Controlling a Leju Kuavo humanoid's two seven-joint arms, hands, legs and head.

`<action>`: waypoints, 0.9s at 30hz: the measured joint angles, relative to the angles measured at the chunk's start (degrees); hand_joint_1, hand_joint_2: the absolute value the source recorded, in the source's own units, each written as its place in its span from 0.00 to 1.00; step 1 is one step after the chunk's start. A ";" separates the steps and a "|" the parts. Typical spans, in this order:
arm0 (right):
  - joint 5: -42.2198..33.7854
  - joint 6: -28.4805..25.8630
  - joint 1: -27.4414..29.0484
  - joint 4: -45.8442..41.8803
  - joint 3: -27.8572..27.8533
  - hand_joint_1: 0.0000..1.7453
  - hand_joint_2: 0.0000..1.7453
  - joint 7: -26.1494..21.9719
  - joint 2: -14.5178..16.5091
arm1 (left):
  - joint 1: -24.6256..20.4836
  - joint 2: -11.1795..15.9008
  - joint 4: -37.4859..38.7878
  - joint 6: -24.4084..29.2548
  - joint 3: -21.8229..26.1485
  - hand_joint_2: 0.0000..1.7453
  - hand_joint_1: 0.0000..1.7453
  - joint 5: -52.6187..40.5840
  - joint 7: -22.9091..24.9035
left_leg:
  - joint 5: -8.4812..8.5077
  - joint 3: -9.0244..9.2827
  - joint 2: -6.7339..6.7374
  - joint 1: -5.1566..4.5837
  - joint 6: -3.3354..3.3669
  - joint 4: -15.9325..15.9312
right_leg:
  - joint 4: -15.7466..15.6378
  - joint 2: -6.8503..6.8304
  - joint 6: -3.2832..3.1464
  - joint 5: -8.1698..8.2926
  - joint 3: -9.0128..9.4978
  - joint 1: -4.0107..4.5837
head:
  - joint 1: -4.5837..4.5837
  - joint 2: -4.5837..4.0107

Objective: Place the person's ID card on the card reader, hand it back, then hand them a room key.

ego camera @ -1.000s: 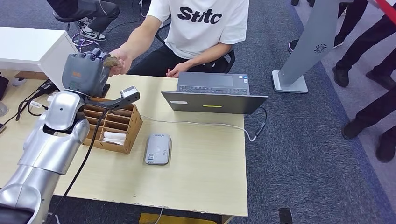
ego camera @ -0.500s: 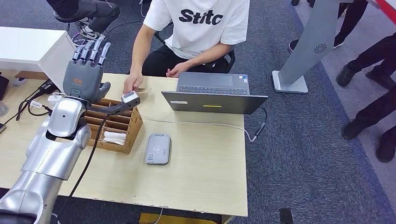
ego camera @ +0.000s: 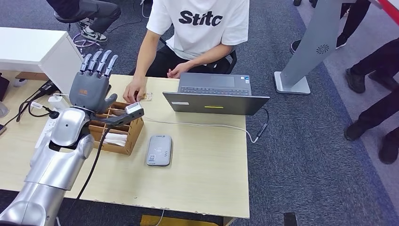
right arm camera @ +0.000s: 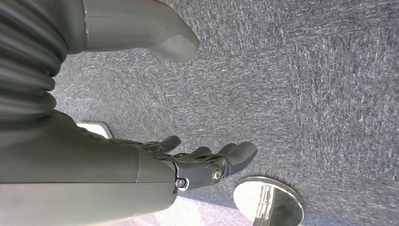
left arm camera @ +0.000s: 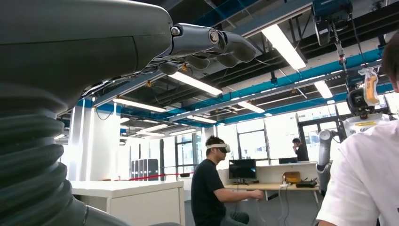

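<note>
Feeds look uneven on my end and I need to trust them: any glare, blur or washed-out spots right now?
Head view: evenly lit and sharp; the card reader and the left hand read clearly. Left wrist view: aimed up at bright ceiling lights, windows washed out, the hand dark against them. Right wrist view: the carpet slightly soft, a shiny round metal base catching light beside the right hand.

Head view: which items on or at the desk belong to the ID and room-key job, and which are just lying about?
Job items: card reader; card under the person's hand; cardboard organizer; left hand.

Lying about: laptop; its cable; white cabinet; grey stand.
</note>
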 joint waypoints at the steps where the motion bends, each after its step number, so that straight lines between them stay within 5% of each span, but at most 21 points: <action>1: -0.17 0.01 0.08 0.00 -0.09 0.00 1.00 -0.13 0.00 | 0.59 0.06 -0.66 -0.60 0.00 1.00 0.00 0.47 -0.49 | 0.00 0.00 0.00 0.00 0.00 0.00 | 0.00 0.00 0.00 0.00 0.00 0.00 | 0.00 0.00; 13: -1.72 -0.03 1.42 -0.02 -1.77 0.00 1.00 -0.91 -0.08 | 5.57 1.48 -8.80 -9.01 -0.02 1.00 0.00 9.74 -3.58 | -0.01 -0.01 0.00 0.00 -0.01 -0.01 | 0.00 0.00 0.00 -0.01 -0.01 0.00 | 0.01 0.00; 27: -2.44 -0.04 1.59 -0.02 -3.15 0.00 1.00 -0.96 -0.11 | 6.64 6.53 -14.97 -17.11 -0.24 1.00 0.00 19.91 -5.43 | -0.01 0.00 0.01 0.02 -0.01 -0.01 | 0.00 0.01 0.00 -0.02 -0.02 0.00 | 0.01 0.00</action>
